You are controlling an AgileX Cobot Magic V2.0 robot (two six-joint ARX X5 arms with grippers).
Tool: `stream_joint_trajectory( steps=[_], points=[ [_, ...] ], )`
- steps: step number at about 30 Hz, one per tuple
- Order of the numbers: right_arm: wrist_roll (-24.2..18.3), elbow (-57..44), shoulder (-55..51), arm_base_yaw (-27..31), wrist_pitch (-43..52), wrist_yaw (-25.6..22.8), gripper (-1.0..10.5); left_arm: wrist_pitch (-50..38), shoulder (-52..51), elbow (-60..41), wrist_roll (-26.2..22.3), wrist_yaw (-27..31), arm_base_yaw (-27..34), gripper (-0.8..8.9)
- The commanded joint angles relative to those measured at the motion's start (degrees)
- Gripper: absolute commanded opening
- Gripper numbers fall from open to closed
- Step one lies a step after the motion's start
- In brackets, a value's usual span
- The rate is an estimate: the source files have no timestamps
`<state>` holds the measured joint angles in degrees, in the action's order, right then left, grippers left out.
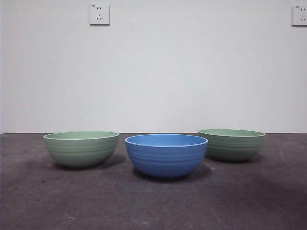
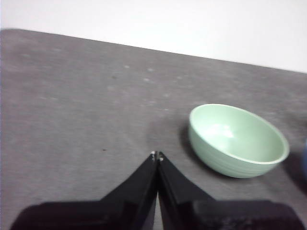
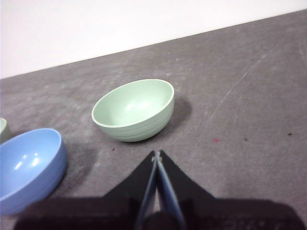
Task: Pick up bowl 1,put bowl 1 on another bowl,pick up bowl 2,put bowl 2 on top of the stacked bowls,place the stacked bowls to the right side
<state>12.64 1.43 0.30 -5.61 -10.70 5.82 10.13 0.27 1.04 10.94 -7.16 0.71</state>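
Observation:
Three bowls stand apart on the dark grey table. The blue ribbed bowl (image 1: pixel 166 155) sits in the middle, nearest the front camera, and also shows in the right wrist view as the blue bowl (image 3: pixel 26 165). A pale green ribbed bowl (image 1: pixel 81 147) stands at the left, seen too in the left wrist view as a green bowl (image 2: pixel 237 140). Another pale green bowl (image 1: pixel 232 143) stands at the right, the green bowl (image 3: pixel 134 110) of the right wrist view. My left gripper (image 2: pixel 157 155) is shut, empty, short of its green bowl. My right gripper (image 3: pixel 157 154) is shut, empty, short of the right green bowl.
A white wall with two sockets (image 1: pixel 99 14) rises behind the table's far edge. The table surface (image 1: pixel 153 206) is dark and mottled. Neither arm shows in the front view.

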Motion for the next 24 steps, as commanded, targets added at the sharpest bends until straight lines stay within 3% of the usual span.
stream_joint_trajectory(
  steps=[1, 7, 14, 18, 24],
  points=[
    [3.1, -0.8, -0.2, 0.0, 0.5, 0.1, 0.0, -0.4, -0.2, -0.7, 3.3, -3.1, 0.1, -0.05],
    [10.5, 2.4, -0.1, 0.0, 0.8, 0.2, -0.1, -1.0, -0.2, 1.4, 7.9, -6.9, 0.1, -0.07],
    [10.6, 10.0, 5.9, -0.1, 0.1, 2.3, -0.1, 2.9, 2.2, 8.9, 8.8, -8.7, 0.1, -0.07],
    [8.8, 16.0, 12.7, -0.1, -3.8, 5.3, -0.1, 5.6, 6.5, 14.0, 8.2, -11.7, 0.1, -0.07],
    [0.5, 28.2, 24.7, -0.1, -15.7, 12.3, -0.1, 12.6, 16.0, 22.9, 3.1, -19.3, 0.1, -0.08]
  ],
)
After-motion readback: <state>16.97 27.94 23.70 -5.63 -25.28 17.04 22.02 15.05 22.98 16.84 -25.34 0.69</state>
